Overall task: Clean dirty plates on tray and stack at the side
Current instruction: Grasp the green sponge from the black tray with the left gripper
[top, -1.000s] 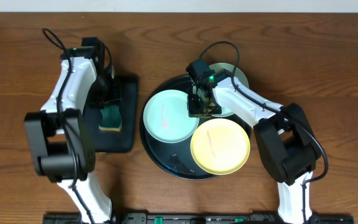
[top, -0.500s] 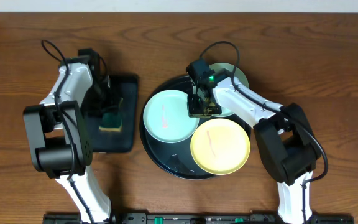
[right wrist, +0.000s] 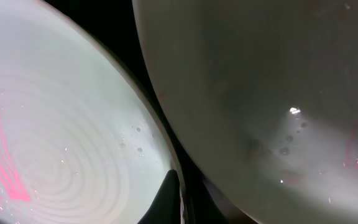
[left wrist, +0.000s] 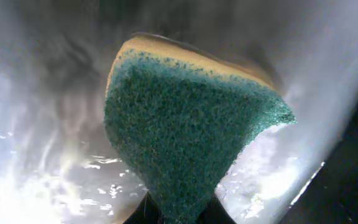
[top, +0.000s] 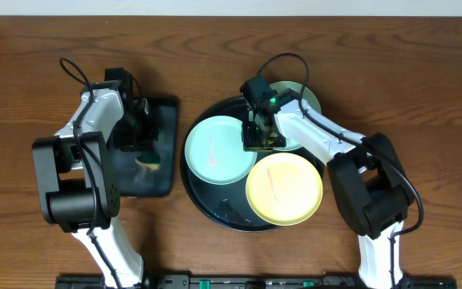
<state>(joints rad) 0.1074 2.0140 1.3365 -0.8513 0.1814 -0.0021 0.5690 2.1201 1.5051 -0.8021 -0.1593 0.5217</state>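
The round black tray holds a pale mint plate with red smears at its left and a pale yellow plate at its front right. A second mint plate lies mostly hidden under my right arm. My right gripper is shut on the first mint plate's right rim, with the second plate close beside it. Over the rectangular tray, my left gripper is shut on the green and yellow sponge, which stands tilted on the wet surface.
The rectangular black tray lies left of the round one, almost touching it. A pale greenish disc shows at the round tray's far right edge. Bare wooden table surrounds both trays.
My left gripper has stayed closed on the sponge and kept it tipped up. The right arm and the plates have not moved.
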